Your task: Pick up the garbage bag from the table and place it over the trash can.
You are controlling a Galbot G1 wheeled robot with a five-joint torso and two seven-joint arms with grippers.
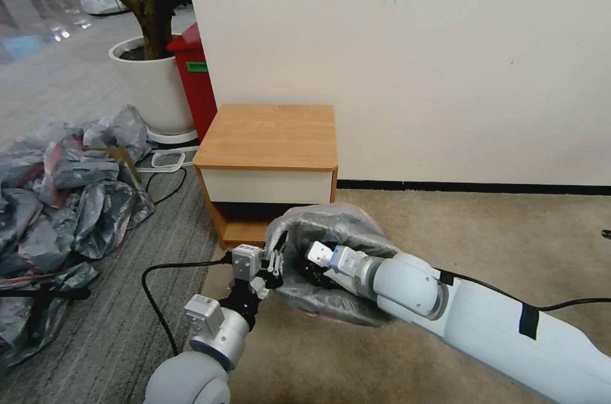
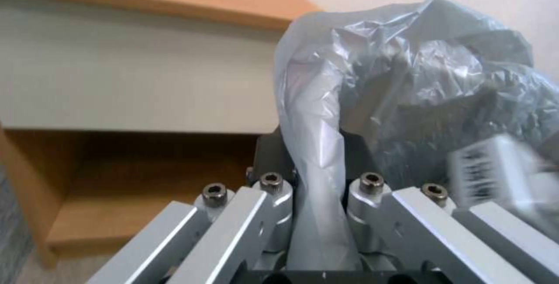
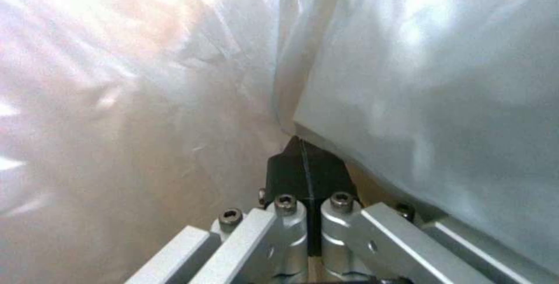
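Garbage bag (image 1: 331,226): thin, translucent grey film, bunched and ballooned low in front of the light-wood bedside cabinet (image 1: 267,133), off the cabinet top and held up between the two arms above the beige carpet (image 1: 484,232). The left gripper (image 1: 275,262) has its fingers pinched together on a twisted strip of the bag's edge; in the left wrist view that strip (image 2: 317,188) runs straight down between the closed pads. The right gripper (image 3: 305,168) sits inside the bag's mouth with its black fingertips pressed shut, film draped all around it; whether a fold is caught between them I cannot tell. The trash can itself cannot be made out under the plastic. Judging by how it crumples and puffs, the bag weighs almost nothing, has no stiffness, and will slide easily through smooth metal fingers, so a gathered pleat of the rim is the safest hold, one on each opposite side, to spread the mouth. It would likely tear or stretch if pulled hard against a corner.
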